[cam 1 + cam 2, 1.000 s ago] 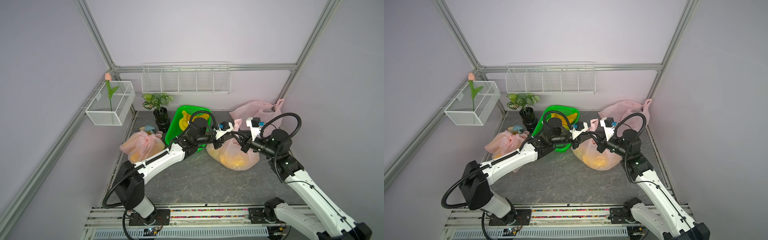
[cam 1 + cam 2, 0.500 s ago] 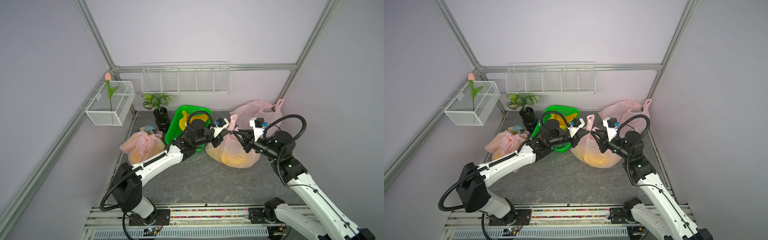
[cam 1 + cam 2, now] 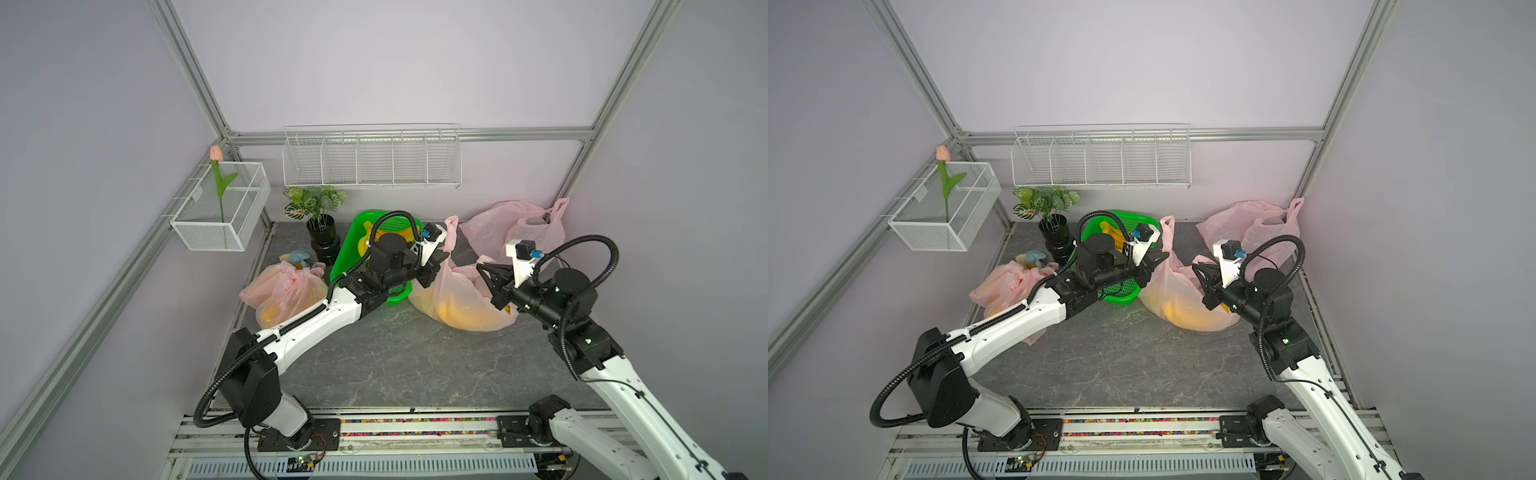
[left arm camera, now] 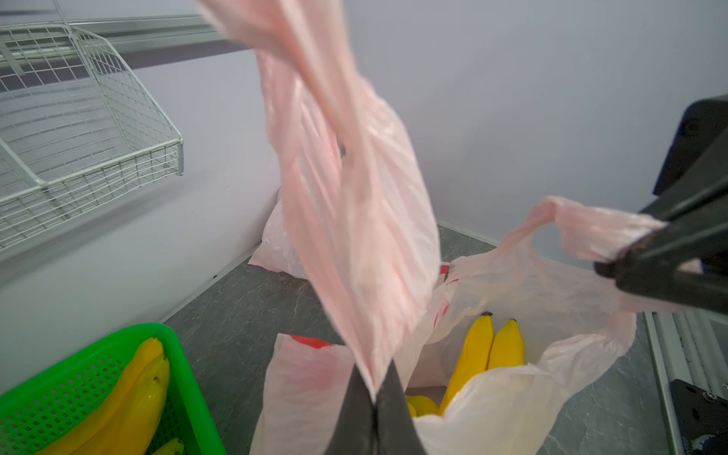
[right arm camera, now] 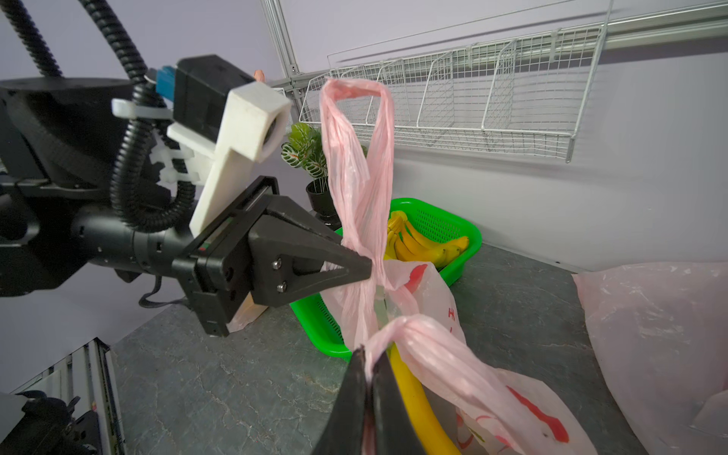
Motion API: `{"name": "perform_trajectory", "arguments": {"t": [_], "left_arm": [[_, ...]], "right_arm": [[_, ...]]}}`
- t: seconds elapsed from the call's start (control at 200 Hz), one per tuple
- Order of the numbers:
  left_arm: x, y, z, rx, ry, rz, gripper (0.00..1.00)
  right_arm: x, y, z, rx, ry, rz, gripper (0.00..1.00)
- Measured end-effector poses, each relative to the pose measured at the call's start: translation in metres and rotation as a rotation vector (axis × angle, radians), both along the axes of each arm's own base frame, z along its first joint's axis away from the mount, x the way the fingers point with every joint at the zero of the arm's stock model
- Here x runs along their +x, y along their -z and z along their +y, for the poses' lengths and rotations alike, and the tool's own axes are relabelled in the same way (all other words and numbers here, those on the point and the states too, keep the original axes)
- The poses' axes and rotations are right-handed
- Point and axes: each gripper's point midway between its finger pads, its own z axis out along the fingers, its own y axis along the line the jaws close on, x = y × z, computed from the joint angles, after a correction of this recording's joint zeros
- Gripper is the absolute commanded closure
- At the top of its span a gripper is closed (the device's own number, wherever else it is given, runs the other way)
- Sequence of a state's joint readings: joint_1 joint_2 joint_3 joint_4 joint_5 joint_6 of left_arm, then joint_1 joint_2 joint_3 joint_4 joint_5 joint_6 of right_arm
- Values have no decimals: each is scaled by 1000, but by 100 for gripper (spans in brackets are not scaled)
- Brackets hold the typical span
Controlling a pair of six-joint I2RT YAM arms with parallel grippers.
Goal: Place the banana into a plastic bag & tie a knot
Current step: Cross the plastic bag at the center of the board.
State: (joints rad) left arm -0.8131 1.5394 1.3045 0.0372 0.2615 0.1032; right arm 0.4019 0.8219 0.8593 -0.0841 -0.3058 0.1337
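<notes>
Pink plastic bag (image 3: 457, 309), bananas (image 4: 482, 354) inside, on tabletop (image 3: 395, 365) just beside green basket (image 3: 345, 253). Left jaws clamped shut on raised handle loop (image 5: 356, 157), right jaws shut on the other handle (image 5: 425, 338). Handles held apart, apparently for crossing into a knot.

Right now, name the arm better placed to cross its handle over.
Left, probably: the left pincer is shut at the base of the tall handle loop, leaving free length to swing over; the right pincer grips the other handle near its end.
</notes>
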Motion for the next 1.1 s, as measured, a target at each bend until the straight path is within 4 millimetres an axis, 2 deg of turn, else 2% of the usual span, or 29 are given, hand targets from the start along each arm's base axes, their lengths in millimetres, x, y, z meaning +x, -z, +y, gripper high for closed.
{"name": "perform_trajectory", "arguments": {"t": [0.125, 0.195, 0.265, 0.355, 0.465, 0.575, 0.675, 0.79, 0.87, 1.099], "left_arm": [[9, -19, -3, 27, -22, 22, 100], [10, -21, -4, 55, -21, 33, 100], [9, -15, -5, 94, -1, 49, 100], [2, 3, -9, 156, 50, 84, 100], [-12, 27, -15, 231, 127, 121, 100], [-35, 43, -27, 291, 227, 129, 100], [-57, 51, -34, 316, 319, 135, 100], [-71, 49, -37, 308, 403, 124, 100], [-75, 49, -37, 305, 438, 114, 95], [-83, 55, -31, 290, 482, 94, 67]], "right_arm": [[-5, -7, 9, -11, -58, -6, 92], [-9, -12, 15, -15, -92, -19, 92], [-12, -16, 20, -19, -126, -28, 92], [-13, -20, 28, -22, -171, -35, 92], [-12, -17, 37, -22, -214, -20, 93], [-9, -8, 45, -24, -255, 9, 93], [-8, -2, 51, -22, -293, 28, 93], [-10, 2, 55, -21, -320, 39, 93], [-11, 3, 56, -19, -329, 36, 93], [-19, 8, 61, -19, -373, 46, 93]]}}
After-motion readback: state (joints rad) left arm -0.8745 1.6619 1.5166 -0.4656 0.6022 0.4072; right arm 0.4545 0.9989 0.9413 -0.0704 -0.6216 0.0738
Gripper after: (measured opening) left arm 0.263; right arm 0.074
